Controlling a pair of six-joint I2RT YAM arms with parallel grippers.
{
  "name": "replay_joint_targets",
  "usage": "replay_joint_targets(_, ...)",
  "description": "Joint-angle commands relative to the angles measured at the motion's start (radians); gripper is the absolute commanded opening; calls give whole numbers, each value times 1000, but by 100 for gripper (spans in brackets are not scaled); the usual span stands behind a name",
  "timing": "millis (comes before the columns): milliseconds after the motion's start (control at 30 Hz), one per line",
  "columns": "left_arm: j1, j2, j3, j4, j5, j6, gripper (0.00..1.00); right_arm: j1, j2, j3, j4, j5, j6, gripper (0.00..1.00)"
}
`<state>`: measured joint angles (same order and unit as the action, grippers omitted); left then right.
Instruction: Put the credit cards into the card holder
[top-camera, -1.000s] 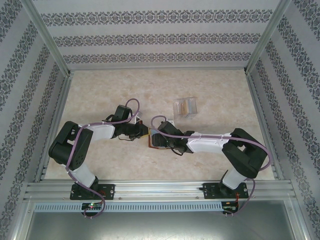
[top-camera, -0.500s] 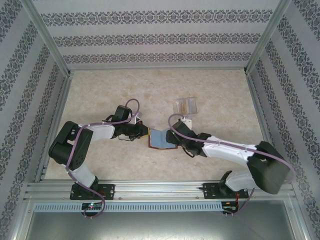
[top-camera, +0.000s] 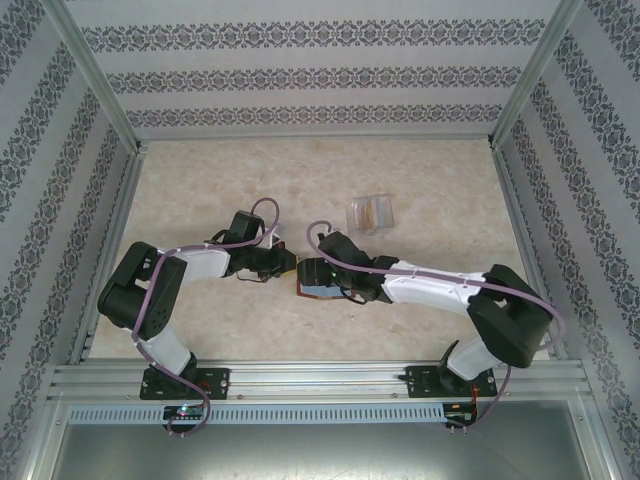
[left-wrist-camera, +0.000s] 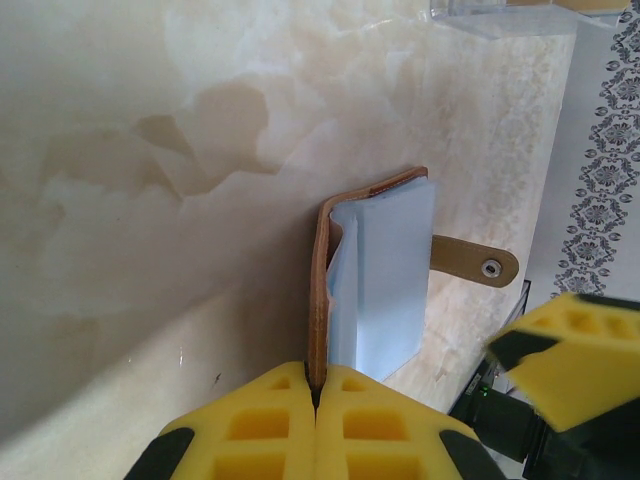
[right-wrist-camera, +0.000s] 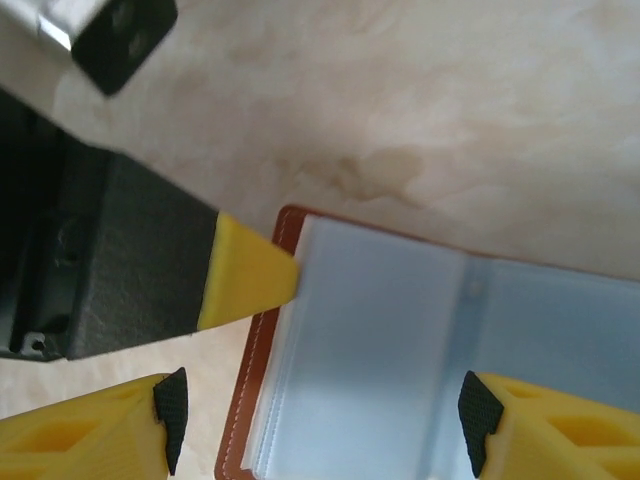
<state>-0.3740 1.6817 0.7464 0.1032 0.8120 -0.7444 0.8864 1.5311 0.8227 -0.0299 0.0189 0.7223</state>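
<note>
- Gripping with my left pincer (left-wrist-camera: 315, 395): its two yellow pads are pressed fully together on the thin reddish-brown leather cover of the card holder (left-wrist-camera: 318, 290), at the edge nearest the wrist camera.
- Card holder, left wrist view: open, with pale blue inner pockets (left-wrist-camera: 385, 280) fanned out to the right of the pinched cover. A tan strap (left-wrist-camera: 475, 262) with a metal snap projects from behind the pockets.
- Card holder, top view: it is held above the table (top-camera: 200, 180) near the middle, between the two wrists, largely covered by my right pincer (top-camera: 312, 276). My left pincer (top-camera: 286, 263) meets it from the left.
- Right pincer (right-wrist-camera: 322, 425): jaws stand wide apart and clamp nothing. One yellow finger sits at the lower left of its own view, the other at the lower right.
- Between those fingers lies the open card holder (right-wrist-camera: 400, 340), pockets facing the camera and brown stitched trim along its left edge. Whether either finger touches it, I cannot tell.
- A yellow fingertip of my left pincer meets that left edge in the right wrist view.
- Credit cards (top-camera: 372, 213): a yellowish stack inside the clear plastic box (top-camera: 357, 212), on the table beyond the card holder and apart from both pincers.
</note>
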Motion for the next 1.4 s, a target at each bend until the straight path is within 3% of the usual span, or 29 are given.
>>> replay_joint_targets(0, -9, 3, -15, 23, 12, 14, 0, 1, 46, 4, 43, -40, -10, 74)
replay_joint_targets(1067, -8, -1, -27, 32, 9, 7, 0, -15, 143, -41, 68, -39, 26, 77)
replay_joint_targets(1367, -10, -4, -23, 30, 10, 4, 0, -1, 174, 3, -14, 13, 23, 77)
